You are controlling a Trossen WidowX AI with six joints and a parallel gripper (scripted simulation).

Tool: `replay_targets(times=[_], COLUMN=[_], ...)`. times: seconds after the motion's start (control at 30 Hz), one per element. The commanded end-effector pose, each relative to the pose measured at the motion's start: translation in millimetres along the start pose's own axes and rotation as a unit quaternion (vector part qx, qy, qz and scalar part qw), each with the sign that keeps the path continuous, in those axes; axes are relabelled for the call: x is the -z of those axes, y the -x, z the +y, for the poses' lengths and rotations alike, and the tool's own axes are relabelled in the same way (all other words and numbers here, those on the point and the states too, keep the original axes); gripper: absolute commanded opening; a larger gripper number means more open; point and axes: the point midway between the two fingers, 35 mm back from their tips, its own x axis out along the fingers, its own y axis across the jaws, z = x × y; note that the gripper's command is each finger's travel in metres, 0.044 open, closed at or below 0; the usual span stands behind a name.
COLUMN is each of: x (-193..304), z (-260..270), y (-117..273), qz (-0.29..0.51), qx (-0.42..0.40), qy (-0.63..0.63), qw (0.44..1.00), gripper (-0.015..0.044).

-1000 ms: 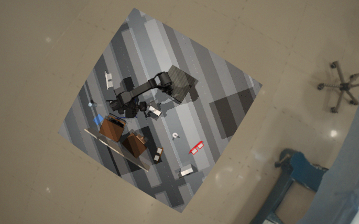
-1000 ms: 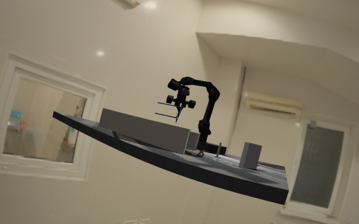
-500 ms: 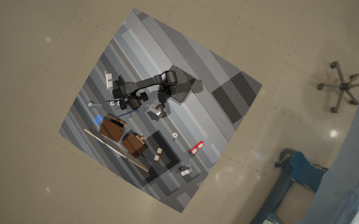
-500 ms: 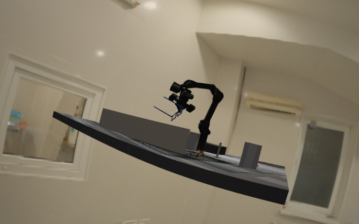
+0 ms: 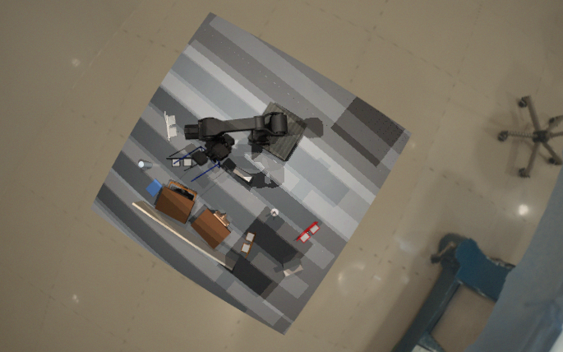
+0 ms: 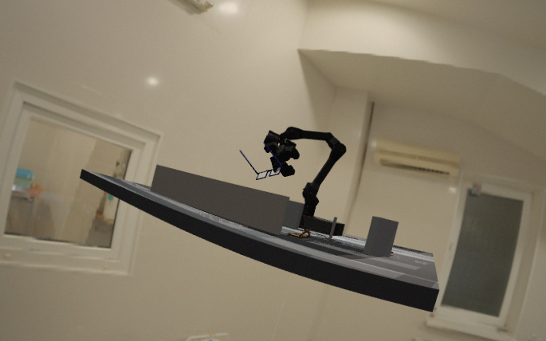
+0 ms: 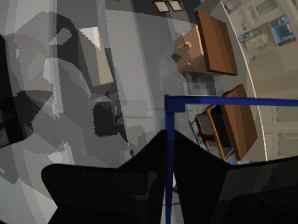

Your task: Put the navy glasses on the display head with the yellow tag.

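Observation:
The navy glasses [image 5: 205,173] [image 6: 248,162] [image 7: 225,100] hang high above the table, temples open. My gripper [image 6: 281,168] [image 7: 168,135] is shut on them; in the wrist view the grip is at the front frame, with one temple reaching right. A copper-coloured head [image 5: 221,218] [image 7: 189,52] faces out from a brown block [image 5: 210,228] [image 7: 217,42]. A dark head [image 5: 182,191] [image 7: 222,131] with an orange outline around it stands at a second brown block [image 5: 175,204] [image 7: 243,122]. The glasses are clear of both heads. A small yellowish spot shows beside the copper head; I cannot tell whether it is the tag.
A long low wall [image 5: 182,233] [image 6: 219,203] runs behind the heads. White boxes [image 5: 242,175] [image 5: 293,267], a small post [image 5: 274,212], a cylinder [image 5: 145,164] and a blue square [image 5: 153,187] stand around. Black, white [image 5: 170,126], brown [image 5: 247,243] and red glasses [image 5: 308,232] lie apart.

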Motion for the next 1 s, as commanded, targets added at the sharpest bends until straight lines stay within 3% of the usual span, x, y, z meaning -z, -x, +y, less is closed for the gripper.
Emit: replay_targets(times=[0.0, 0.43, 0.97], x=[1.4, 6.6, 7.3], z=[8.6, 29.9, 27.9], y=[4.8, 14.1, 13.5], qz=[0.007, 0.048, 0.043], qx=[0.024, 0.072, 0.065], qy=[0.062, 0.221, 0.2], qw=[0.998, 0.971, 0.977], gripper=[0.0, 0.0, 0.0])
